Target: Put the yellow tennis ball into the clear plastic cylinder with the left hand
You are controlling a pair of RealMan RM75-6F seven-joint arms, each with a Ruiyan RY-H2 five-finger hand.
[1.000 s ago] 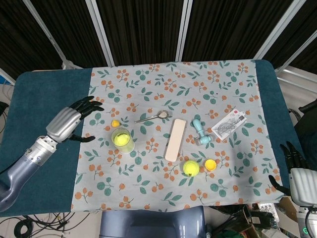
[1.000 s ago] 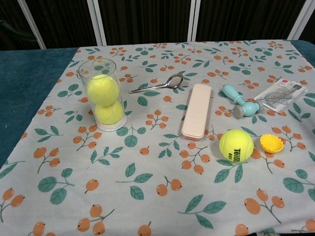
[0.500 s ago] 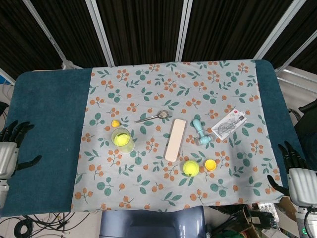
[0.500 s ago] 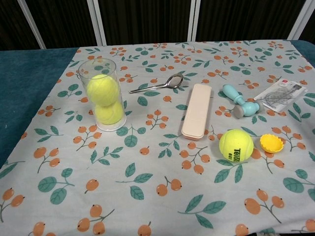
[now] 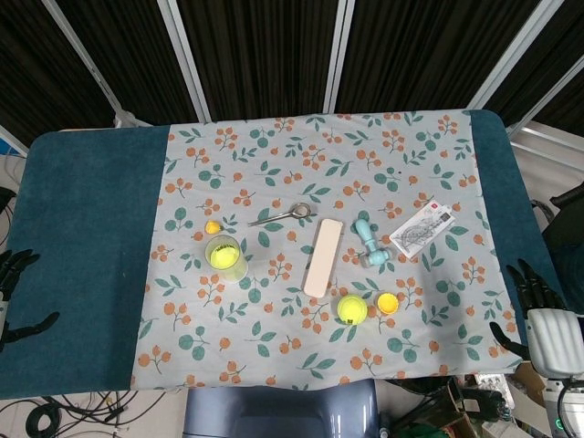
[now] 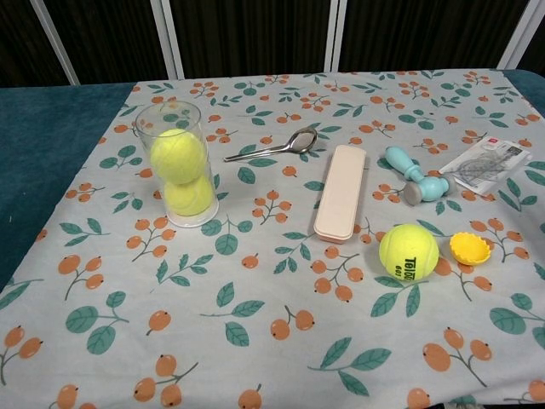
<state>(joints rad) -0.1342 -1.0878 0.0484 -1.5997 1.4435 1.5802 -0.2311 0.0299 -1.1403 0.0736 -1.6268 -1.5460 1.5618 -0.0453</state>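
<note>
The clear plastic cylinder stands upright on the left part of the floral cloth. In the chest view the cylinder holds two yellow tennis balls, one stacked on the other. Another yellow tennis ball lies loose near the front right, and the chest view shows this ball beside a small yellow cup. My left hand sits at the far left edge, well away from the cylinder, fingers apart and holding nothing. My right hand hangs off the table's right front corner, fingers spread and empty. Neither hand shows in the chest view.
A metal spoon, a pink oblong case, a light blue handled tool, a printed packet and a small yellow cup lie mid-table to the right. A tiny yellow piece sits behind the cylinder. Teal table borders the cloth.
My left hand has pulled back from beside the cylinder to the far left edge of the view. The objects and the right hand have stayed put.
</note>
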